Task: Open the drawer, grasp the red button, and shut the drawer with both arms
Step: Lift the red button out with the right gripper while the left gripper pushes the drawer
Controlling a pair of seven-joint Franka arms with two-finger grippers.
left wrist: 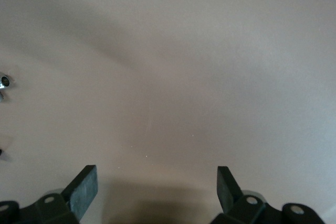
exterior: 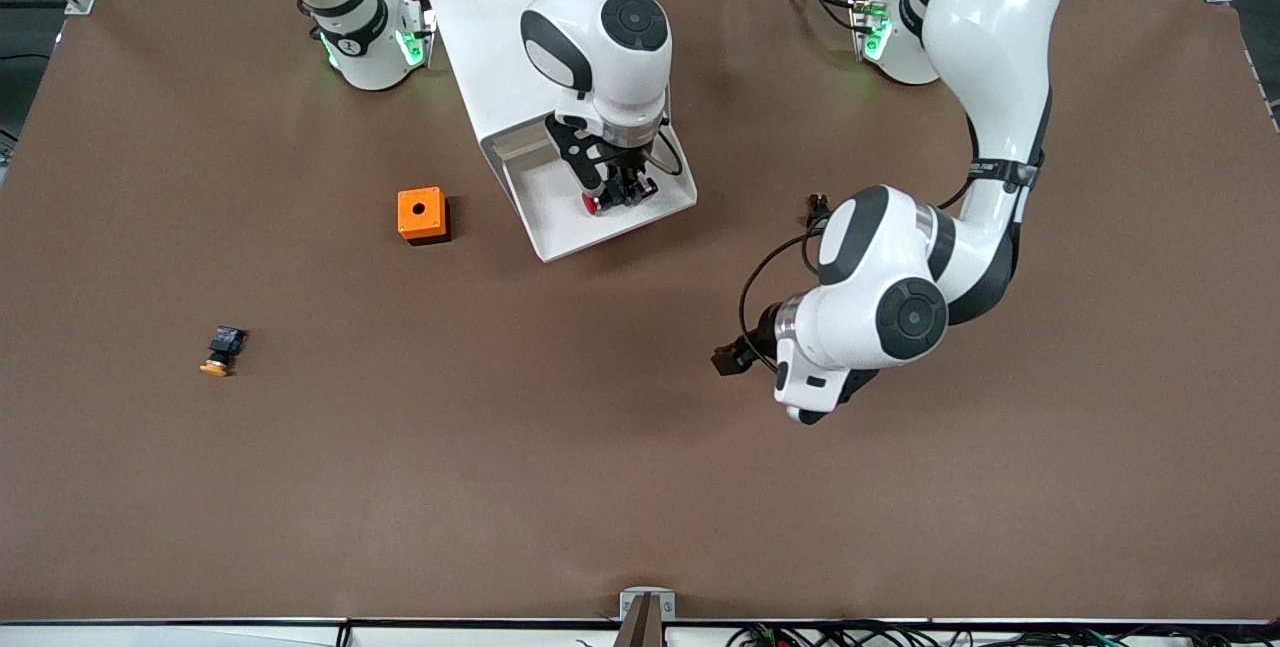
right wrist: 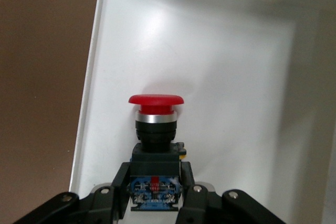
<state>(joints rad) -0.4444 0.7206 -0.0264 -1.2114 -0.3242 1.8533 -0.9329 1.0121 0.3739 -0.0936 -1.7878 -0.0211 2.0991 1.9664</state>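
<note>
Two risks are looming as the right gripper [right wrist: 155,195] is pinching the red button [right wrist: 156,129] low inside the open drawer [exterior: 560,227]: slipping or snagging, while the left gripper [left wrist: 156,192] is waiting, jaws apart, over bare worktop [exterior: 500,487]

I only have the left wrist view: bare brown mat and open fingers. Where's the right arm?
Observer: The right gripper is down inside the open white drawer.
Operator: Holding anything?
Observer: Yes, it is shut on the red-capped button, gripping the black-and-blue body.
Operator: Where's my left gripper relative to the drawer?
Observer: The left gripper hangs open over bare mat, toward the left arm's end of the table, clear of the drawer.
</note>
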